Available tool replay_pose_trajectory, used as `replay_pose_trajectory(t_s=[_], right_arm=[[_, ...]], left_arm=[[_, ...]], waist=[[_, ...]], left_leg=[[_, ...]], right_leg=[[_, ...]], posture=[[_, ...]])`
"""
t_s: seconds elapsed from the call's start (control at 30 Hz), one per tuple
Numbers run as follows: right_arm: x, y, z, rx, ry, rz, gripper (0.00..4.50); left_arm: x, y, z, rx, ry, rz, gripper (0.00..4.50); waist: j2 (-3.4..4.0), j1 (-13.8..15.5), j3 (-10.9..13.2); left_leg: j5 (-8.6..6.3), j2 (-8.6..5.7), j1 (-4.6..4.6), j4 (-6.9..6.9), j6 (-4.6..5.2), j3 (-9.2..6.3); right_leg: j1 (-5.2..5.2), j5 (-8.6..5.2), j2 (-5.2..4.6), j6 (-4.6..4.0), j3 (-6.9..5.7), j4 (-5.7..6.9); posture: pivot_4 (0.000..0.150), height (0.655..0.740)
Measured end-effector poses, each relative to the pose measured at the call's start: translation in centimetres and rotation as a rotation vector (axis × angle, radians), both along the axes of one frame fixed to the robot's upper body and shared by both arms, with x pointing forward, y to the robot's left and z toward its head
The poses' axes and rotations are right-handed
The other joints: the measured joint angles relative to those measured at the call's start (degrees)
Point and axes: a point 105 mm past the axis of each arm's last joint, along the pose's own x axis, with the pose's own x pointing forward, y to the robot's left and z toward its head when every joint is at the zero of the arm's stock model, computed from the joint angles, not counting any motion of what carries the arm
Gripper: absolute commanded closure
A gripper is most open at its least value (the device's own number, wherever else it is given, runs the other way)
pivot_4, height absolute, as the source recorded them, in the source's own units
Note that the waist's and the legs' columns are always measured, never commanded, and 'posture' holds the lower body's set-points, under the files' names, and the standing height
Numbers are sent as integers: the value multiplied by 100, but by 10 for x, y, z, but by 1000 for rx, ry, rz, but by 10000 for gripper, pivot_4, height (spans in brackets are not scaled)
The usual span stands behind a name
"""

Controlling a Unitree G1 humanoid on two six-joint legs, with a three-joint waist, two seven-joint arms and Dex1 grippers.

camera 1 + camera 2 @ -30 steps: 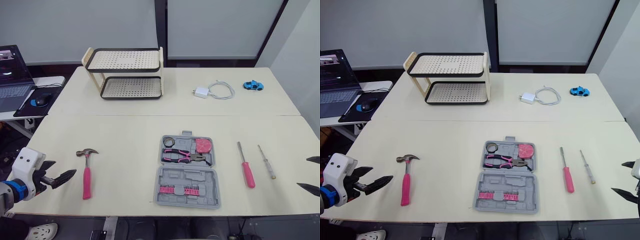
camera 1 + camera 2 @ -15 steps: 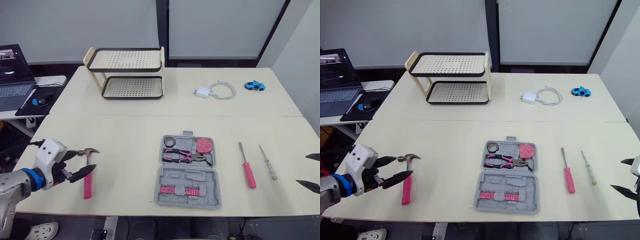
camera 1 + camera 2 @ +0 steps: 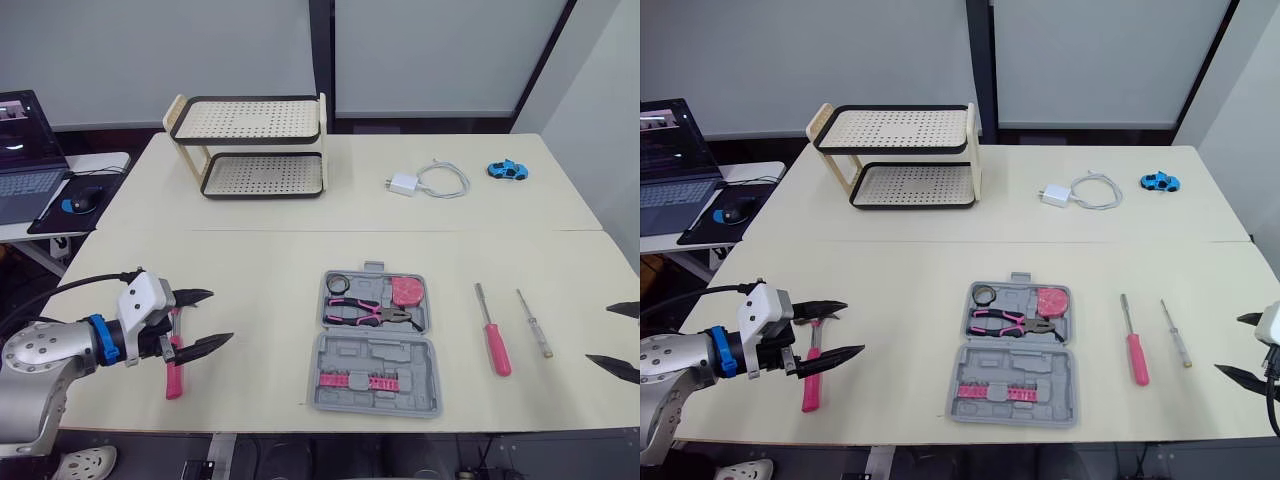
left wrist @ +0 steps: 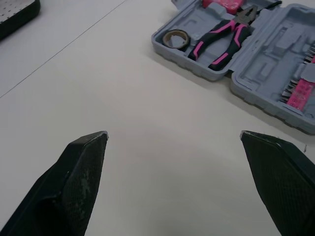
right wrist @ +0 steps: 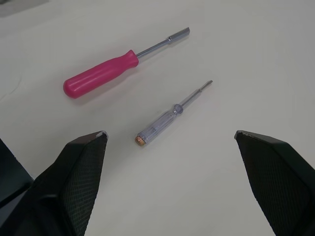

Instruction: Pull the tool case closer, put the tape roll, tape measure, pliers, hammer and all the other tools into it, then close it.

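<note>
ok so quick update: over the last second my left gripper (image 3: 218,316) swung in from the table's 9 o'clock edge and is now right over the hammer (image 3: 174,372), fingers spread wide, holding nothing. from the head views the hammer's neck sits under the gripper body while the fingertips poke past it toward the tool case (image 3: 375,352), so i reckon i've gone a bit far and need to back up or drop before closing on the pink handle. can't tell yet if i'm touching it.

nothing else moved. the tool case lies open mid-table, with the tape roll (image 3: 338,283), pliers (image 3: 375,314) and pink tape measure (image 3: 406,291) already in the half at its 12 o'clock. the hammer lies at the case's 9 o'clock, well apart from it.

my right gripper (image 3: 600,334) has stayed at the 3 o'clock edge, also wide open and empty, with the pink screwdriver (image 5: 106,73) and the clear-handled tester screwdriver (image 5: 165,120) lying in front of it, between it and the case.

so: hammer is the step in hand, then the two screwdrivers, then shut the lid.
</note>
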Motion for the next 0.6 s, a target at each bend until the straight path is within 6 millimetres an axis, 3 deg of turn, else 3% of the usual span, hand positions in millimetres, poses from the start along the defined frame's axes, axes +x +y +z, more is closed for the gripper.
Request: replay_pose_trajectory(t_s=[0.43,0.6], right_arm=[[17,20,3,-64,-4,96,480],[31,23,0,-9,14,-24,480]], left_arm=[[-1,-19,-8,-11,-37,-175,0],[-1,-29,-10,-23,-31,-216,0]], waist=[[1,-13,1],[1,-11,2]], left_leg=[[0,1,0,1,1,-1],[0,0,0,2,1,-3]], right_leg=[[0,0,2,1,-3,1],[0,0,2,0,-3,2]], posture=[[1500,7400],[1500,7400]])
